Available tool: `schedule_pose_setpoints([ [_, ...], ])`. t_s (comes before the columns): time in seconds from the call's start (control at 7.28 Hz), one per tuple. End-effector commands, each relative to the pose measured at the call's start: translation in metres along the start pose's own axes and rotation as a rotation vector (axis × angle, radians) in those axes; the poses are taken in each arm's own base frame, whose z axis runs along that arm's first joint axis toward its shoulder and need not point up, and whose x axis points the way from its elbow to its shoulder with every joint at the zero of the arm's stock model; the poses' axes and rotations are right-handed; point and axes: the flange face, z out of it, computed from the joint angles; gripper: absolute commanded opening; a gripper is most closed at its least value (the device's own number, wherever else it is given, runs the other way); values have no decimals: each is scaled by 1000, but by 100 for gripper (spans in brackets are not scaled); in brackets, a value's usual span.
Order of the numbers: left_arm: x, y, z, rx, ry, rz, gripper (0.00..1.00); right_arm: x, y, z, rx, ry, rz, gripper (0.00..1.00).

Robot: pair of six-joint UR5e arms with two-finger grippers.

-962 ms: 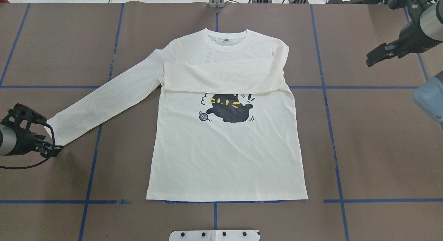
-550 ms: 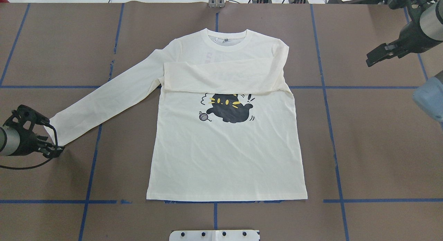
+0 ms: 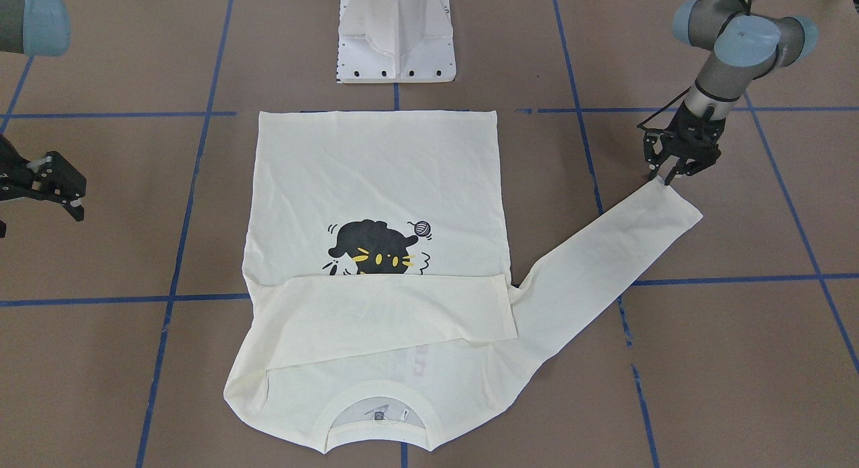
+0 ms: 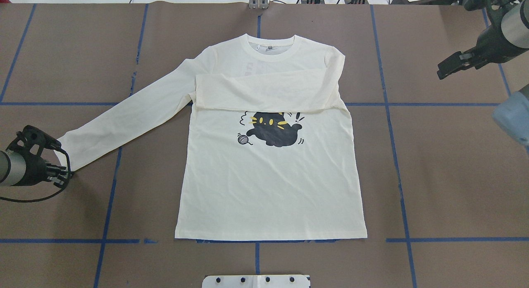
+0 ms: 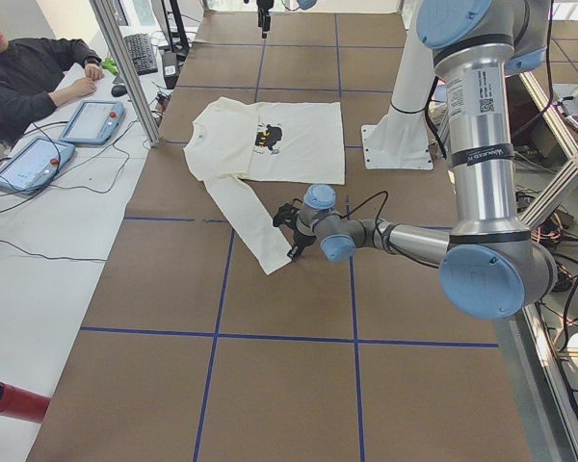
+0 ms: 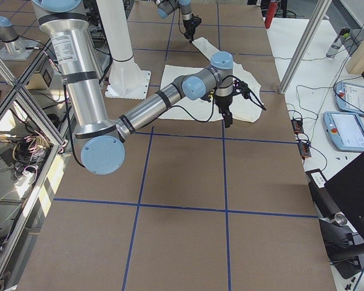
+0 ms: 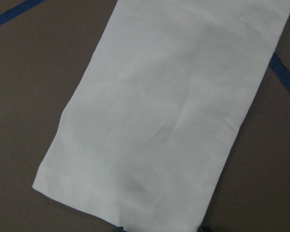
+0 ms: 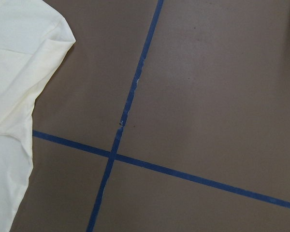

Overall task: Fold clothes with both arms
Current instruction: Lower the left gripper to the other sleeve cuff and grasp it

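Your cream T-shirt [image 4: 268,184] lies flat in the middle of the brown surface [image 4: 454,176]. The print side faces up, the hem is toward the robot's edge and the collar toward the far edge. The sleeve on the robot's right side is folded across the chest, and its lower edge just meets the top of the black cat print [image 4: 272,129]. The other sleeve [image 4: 124,118] stretches out diagonally toward the surface's end on the robot's left.

Your left pincer [image 3: 674,174] sits low at that sleeve's cuff [image 7: 121,193], on the corner nearest the robot's edge. Its fingers are apart, and in the left wrist view the two tips show at either side of the cuff's hem. You cannot tell from these views whether they touch the cloth.

Your right pincer [image 3: 72,193] hangs above bare surface near the end on the robot's right, well apart from the shirt, also with its fingers spread.
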Motion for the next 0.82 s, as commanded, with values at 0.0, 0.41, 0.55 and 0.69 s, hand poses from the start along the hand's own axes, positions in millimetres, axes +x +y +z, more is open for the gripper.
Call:
schedule_pose_setpoints([
  [0.0, 1, -1, -2, 5, 4, 4, 0, 0, 0, 0, 1, 1, -1, 100],
  [0.41, 12, -27, -37, 86, 29, 6, 0, 1, 0, 1, 0, 5, 3, 100],
  [0.55, 2, -71, -63, 187, 28, -24, 0, 6, 5, 6, -8, 7, 15, 100],
  [0.69, -2, -106, -80, 254, 27, -41, 0, 16, 11, 8, -16, 12, 22, 100],
])
